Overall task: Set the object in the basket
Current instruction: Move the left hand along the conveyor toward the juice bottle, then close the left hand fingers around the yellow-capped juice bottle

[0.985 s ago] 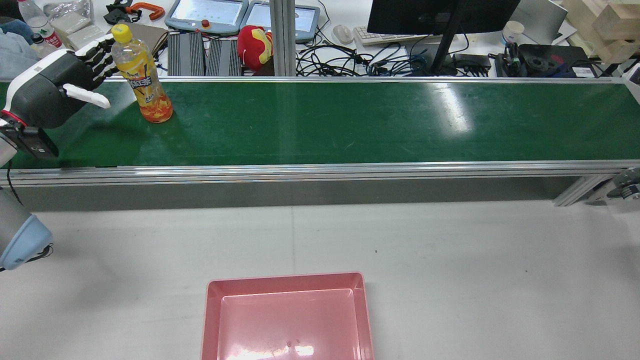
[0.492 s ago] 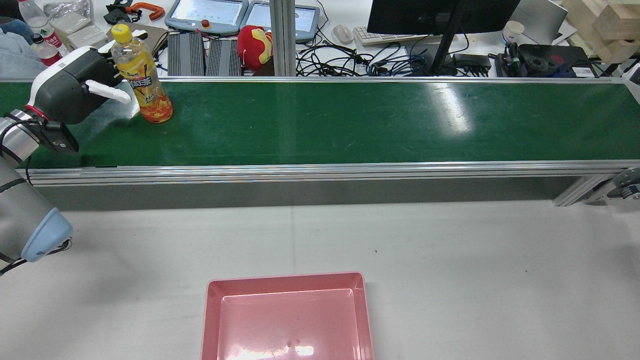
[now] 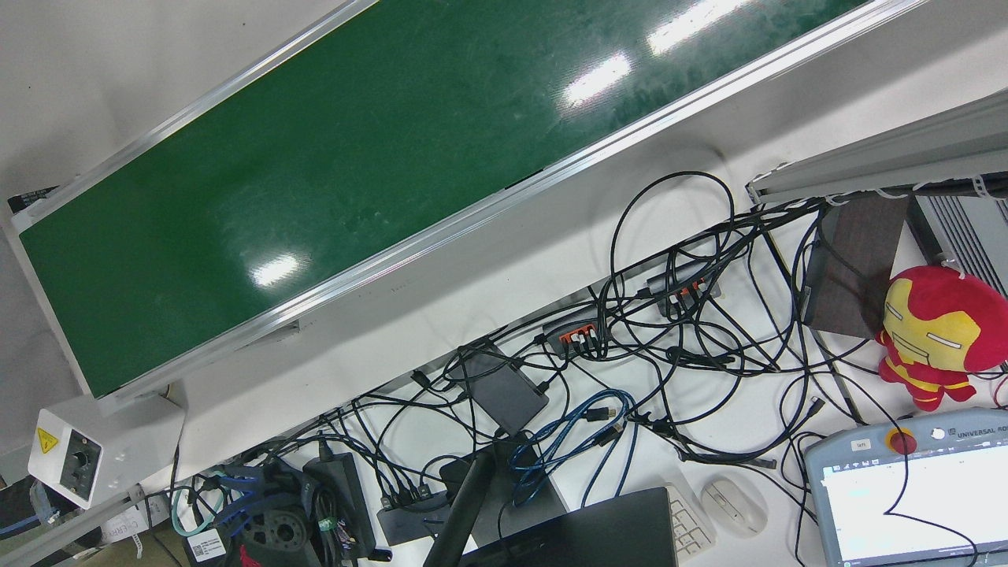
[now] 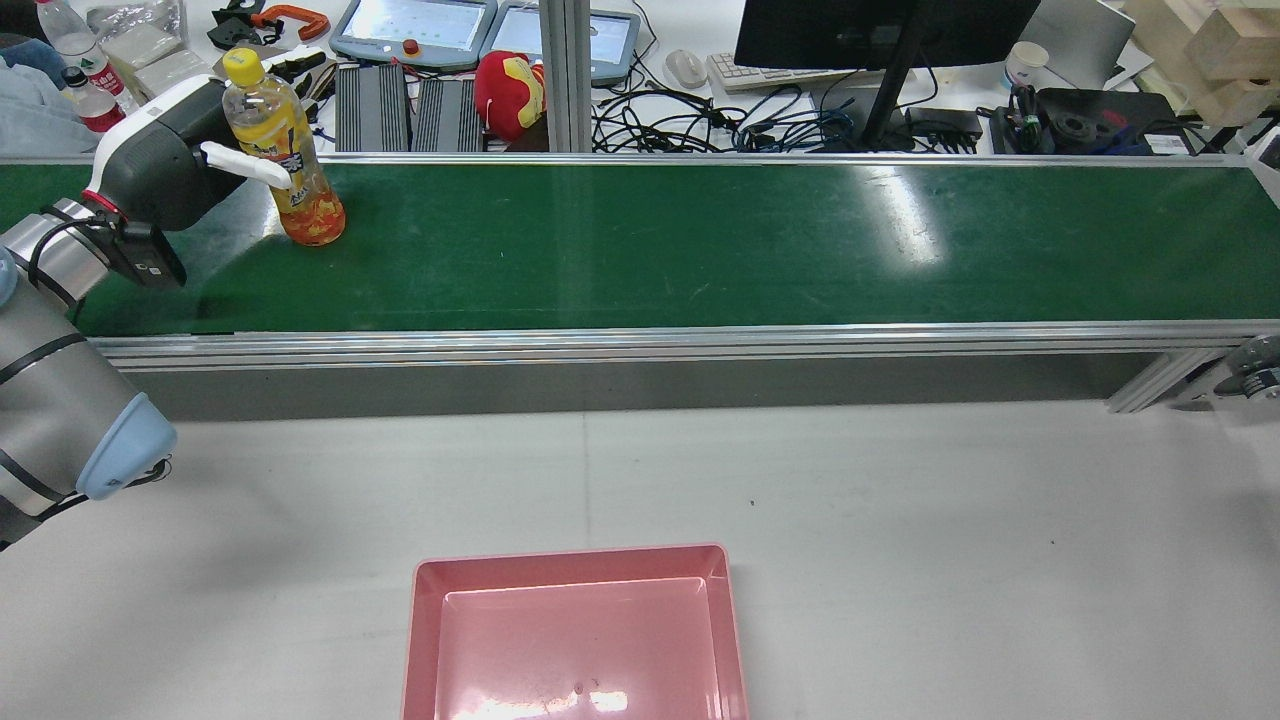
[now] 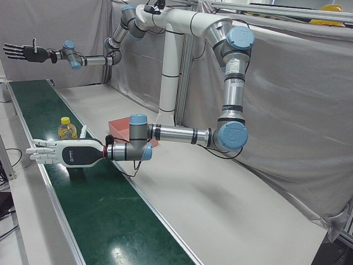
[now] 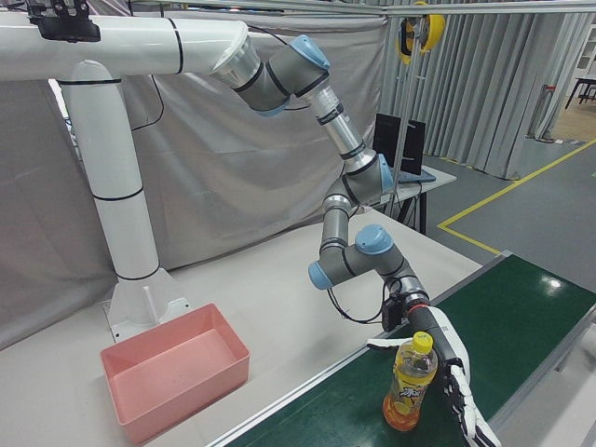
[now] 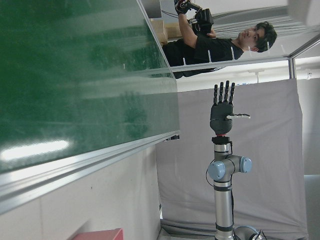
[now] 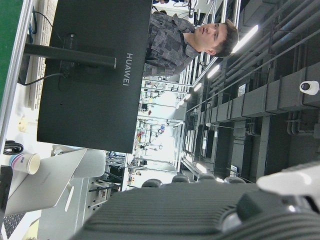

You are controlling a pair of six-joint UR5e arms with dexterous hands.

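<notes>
The bottle [image 4: 285, 150] – clear plastic, yellow cap, orange drink, printed label – stands upright on the green conveyor belt [image 4: 700, 240], near the belt's end on the robot's left side. In the right-front view the bottle [image 6: 410, 386] stands about midway across the belt.

We find the left hand [image 4: 165, 165] level with the bottle's body and just beside it. The hand is open: its fingers [image 5: 39, 150] extend straight, and nothing is grasped. In the rear view the white thumb [image 4: 245, 163] crosses in front of the label, while the remaining fingers pass on the far side of the bottle, so the bottle stands between thumb and fingers. We cannot tell whether any of them touches the bottle.

The pink basket [image 4: 575, 630] sits empty on the white table [image 4: 900, 500], on the robot's side of the belt and well apart from the bottle.

The right hand [image 5: 22, 52] is raised high above the far end of the belt – fingers spread, palm empty. The left hand view confirms this: the right hand [image 7: 222, 105] points level with nothing in it.

Beyond the belt, a desk carries a red and yellow plush toy [image 4: 508, 92], a monitor [image 4: 880, 30] and tangled cables [image 3: 630, 378].
</notes>
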